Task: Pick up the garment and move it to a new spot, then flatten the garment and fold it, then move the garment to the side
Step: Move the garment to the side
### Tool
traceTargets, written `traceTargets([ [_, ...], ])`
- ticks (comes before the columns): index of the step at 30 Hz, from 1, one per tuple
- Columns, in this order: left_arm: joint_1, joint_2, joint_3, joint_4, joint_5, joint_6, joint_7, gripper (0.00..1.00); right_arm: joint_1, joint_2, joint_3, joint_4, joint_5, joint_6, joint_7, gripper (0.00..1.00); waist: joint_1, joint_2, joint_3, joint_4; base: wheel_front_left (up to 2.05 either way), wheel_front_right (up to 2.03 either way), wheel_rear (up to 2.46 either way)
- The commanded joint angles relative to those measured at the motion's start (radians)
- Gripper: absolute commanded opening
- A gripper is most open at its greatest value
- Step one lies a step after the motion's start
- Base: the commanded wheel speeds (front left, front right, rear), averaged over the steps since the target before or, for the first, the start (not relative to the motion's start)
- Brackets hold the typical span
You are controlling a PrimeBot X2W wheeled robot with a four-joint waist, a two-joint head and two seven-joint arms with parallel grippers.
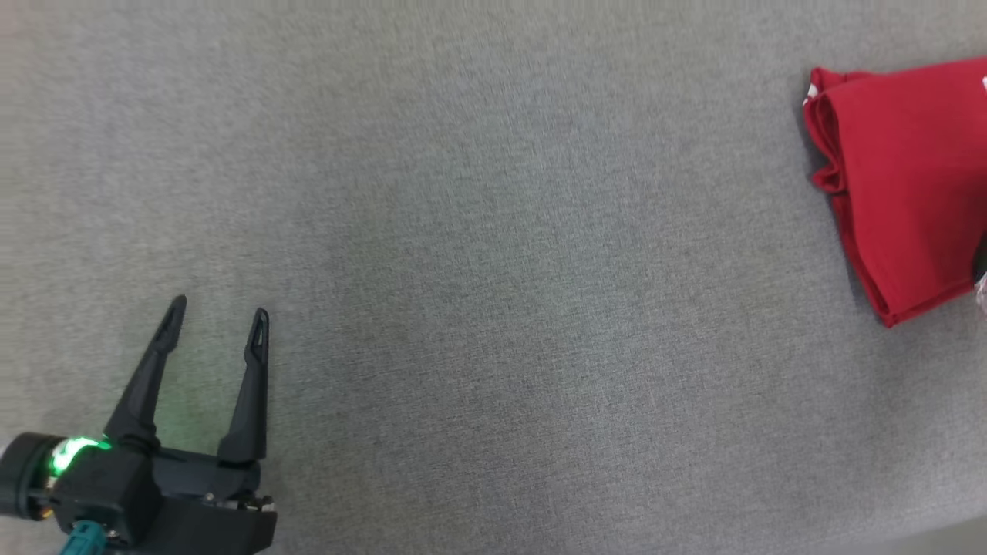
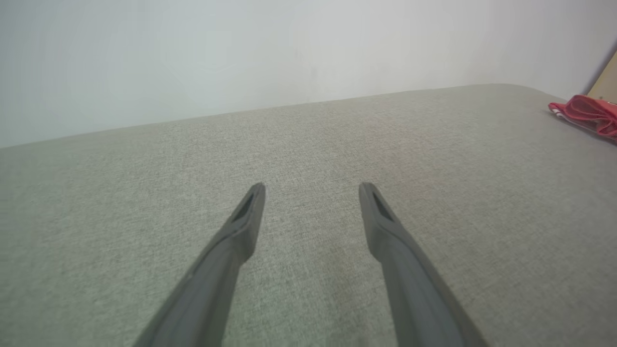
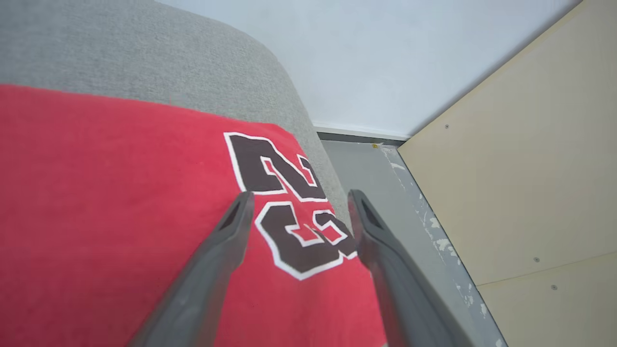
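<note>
Folded red jersey (image 1: 902, 177) at the tabletop's (image 1: 493, 308) right edge
Both jaws open: right gripper (image 3: 300, 195) over its black, white-edged number (seemingly 23), left gripper (image 1: 220, 308) well apart above bare grey cloth.

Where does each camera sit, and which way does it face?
Head view: on the head, looking down at the grey surface; left gripper open, lower left.
Left wrist view: along that gripper's spread fingers, across the surface toward a pale wall.
Right wrist view: along the open right gripper, over the red garment.
Shared: all see the garment.
</note>
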Motion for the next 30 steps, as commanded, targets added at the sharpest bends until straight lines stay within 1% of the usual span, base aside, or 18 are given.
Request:
traceTargets([
  [1, 0.016, -0.012, -0.006, 0.022, -0.007, 0.003, -0.018, 1.0, 0.042, 0.02, 0.002, -0.01, 0.021, -0.003, -0.037, 1.0, -0.0001, -0.0002, -0.072, 0.034, 0.0, 0.0, 0.0],
  [3, 0.028, -0.026, -0.013, 0.057, -0.014, 0.008, -0.039, 1.0, 0.084, 0.032, 0.012, -0.027, 0.049, -0.003, -0.084, 1.0, -0.0001, -0.0002, -0.124, 0.054, 0.0, 0.0, 0.0],
  [6, 0.052, -0.048, -0.018, 0.119, -0.032, 0.014, -0.066, 1.0, 0.167, 0.081, 0.025, -0.081, 0.106, -0.002, -0.136, 1.0, -0.0001, -0.0002, -0.212, 0.084, 0.0, 0.0, 0.0],
  [9, 0.085, -0.068, -0.017, 0.182, -0.045, 0.023, -0.091, 1.0, 0.277, 0.136, 0.051, -0.189, 0.146, -0.002, -0.165, 1.0, -0.0001, -0.0002, -0.301, 0.113, 0.0, 0.0, 0.0],
  [10, 0.085, -0.068, -0.017, 0.182, -0.045, 0.023, -0.091, 1.0, 0.277, 0.136, 0.051, -0.189, 0.146, -0.002, -0.165, 1.0, -0.0001, -0.0002, -0.301, 0.113, 0.0, 0.0, 0.0],
  [14, 0.133, -0.084, -0.009, 0.257, -0.054, 0.033, -0.116, 1.0, 0.447, 0.207, 0.085, -0.37, 0.21, -0.002, -0.15, 1.0, -0.0001, -0.0002, -0.408, 0.147, 0.0, 0.0, 0.0],
  [15, 0.153, -0.092, -0.004, 0.283, -0.06, 0.04, -0.124, 1.0, 0.532, 0.242, 0.107, -0.459, 0.244, -0.002, -0.138, 1.0, -0.0001, -0.0002, -0.452, 0.164, 0.0, 0.0, 0.0],
  [16, 0.163, -0.094, -0.001, 0.296, -0.062, 0.041, -0.126, 1.0, 0.571, 0.257, 0.122, -0.496, 0.254, -0.002, -0.13, 1.0, -0.0001, -0.0002, -0.474, 0.171, 0.0, 0.0, 0.0],
  [18, 0.18, -0.101, 0.006, 0.315, -0.066, 0.045, -0.133, 1.0, 0.645, 0.284, 0.141, -0.572, 0.285, -0.003, -0.117, 1.0, -0.0001, -0.0002, -0.504, 0.183, 0.0, 0.0, 0.0],
  [21, 0.196, -0.11, 0.014, 0.338, -0.071, 0.047, -0.139, 1.0, 0.735, 0.318, 0.167, -0.654, 0.317, -0.002, -0.107, 1.0, -0.0001, -0.0002, -0.532, 0.199, 0.0, 0.0, 0.0],
  [25, 0.213, -0.121, 0.033, 0.366, -0.075, 0.051, -0.141, 1.0, 0.817, 0.344, 0.2, -0.696, 0.359, -0.002, -0.12, 1.0, -0.0001, -0.0002, -0.557, 0.208, 0.0, 0.0, 0.0],
  [30, 0.218, -0.134, 0.06, 0.4, -0.07, 0.03, -0.142, 1.0, 0.881, 0.351, 0.288, -0.654, 0.391, -0.002, -0.143, 1.0, -0.0001, -0.0002, -0.577, 0.212, 0.0, 0.0, 0.0],
])
